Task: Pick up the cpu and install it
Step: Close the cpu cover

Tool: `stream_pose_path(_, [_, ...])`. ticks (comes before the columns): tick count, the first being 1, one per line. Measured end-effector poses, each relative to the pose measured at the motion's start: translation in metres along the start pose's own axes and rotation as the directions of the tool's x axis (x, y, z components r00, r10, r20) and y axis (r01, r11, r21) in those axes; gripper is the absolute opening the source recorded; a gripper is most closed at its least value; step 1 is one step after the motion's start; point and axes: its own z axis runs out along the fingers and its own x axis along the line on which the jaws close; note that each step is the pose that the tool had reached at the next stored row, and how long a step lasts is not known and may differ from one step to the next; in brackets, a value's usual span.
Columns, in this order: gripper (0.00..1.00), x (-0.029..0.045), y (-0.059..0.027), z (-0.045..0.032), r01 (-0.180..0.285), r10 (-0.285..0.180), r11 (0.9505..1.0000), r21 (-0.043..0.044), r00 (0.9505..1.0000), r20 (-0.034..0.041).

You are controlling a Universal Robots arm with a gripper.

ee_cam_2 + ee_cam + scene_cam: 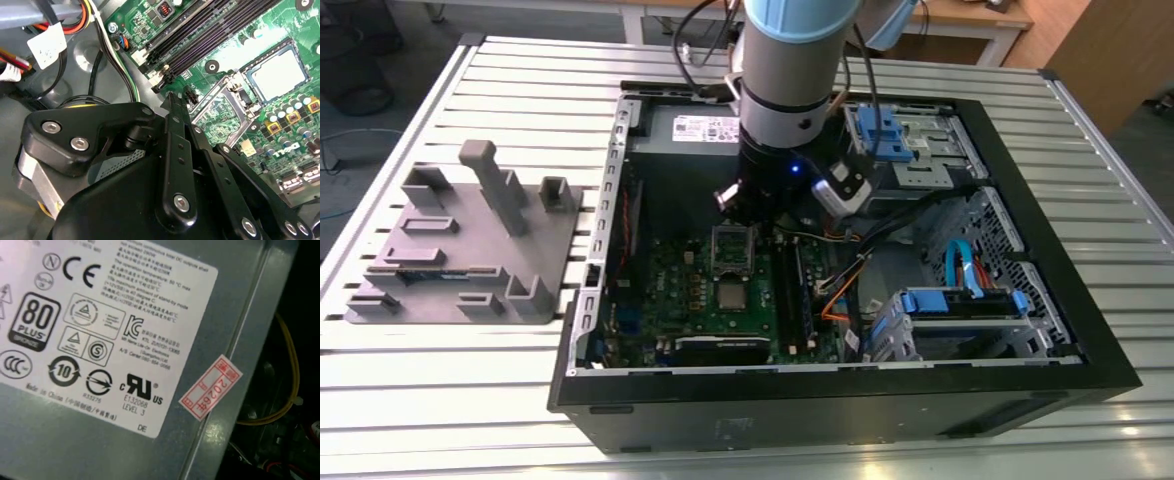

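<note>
bench (520,70): slatted metal, carrying an open black computer case (854,415); toward the exterior view's left, a grey plastic fixture (467,250) standing apart from the case.
arm (787,70): reaching down from above into the case, over the green motherboard (674,300).
gripper (765,218): hanging low over the board, near the far end of the socket frame (731,247); in the second wrist view, black linkage of the gripper (170,100) narrowing to a tip close above the board.
gripper opening: shut, with nothing between the fingers.
cpu (731,296): flat on the motherboard, silvery top up, just beside the socket frame on the side nearer the exterior camera; apart from the gripper.
cpu in the second wrist view (277,75): pale square lying level inside a black surround, with the socket frame (220,115) between it and the gripper tip.
memory slots (215,35): long, dark, parallel, running alongside the frame and the cpu.
power supply (240,315): grey metal housing in the first wrist view, bearing a white label (100,330) and a red-and-white sticker (211,387); a yellow wire (287,390) just beside its edge.
</note>
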Motion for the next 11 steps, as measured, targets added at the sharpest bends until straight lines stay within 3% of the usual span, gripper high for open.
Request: stream_pose_path(11, [0.11, -0.0002, 0.0000, -0.0044, 0.083, -0.083, 0.9965, -0.0045, 0.9965, -0.0036])
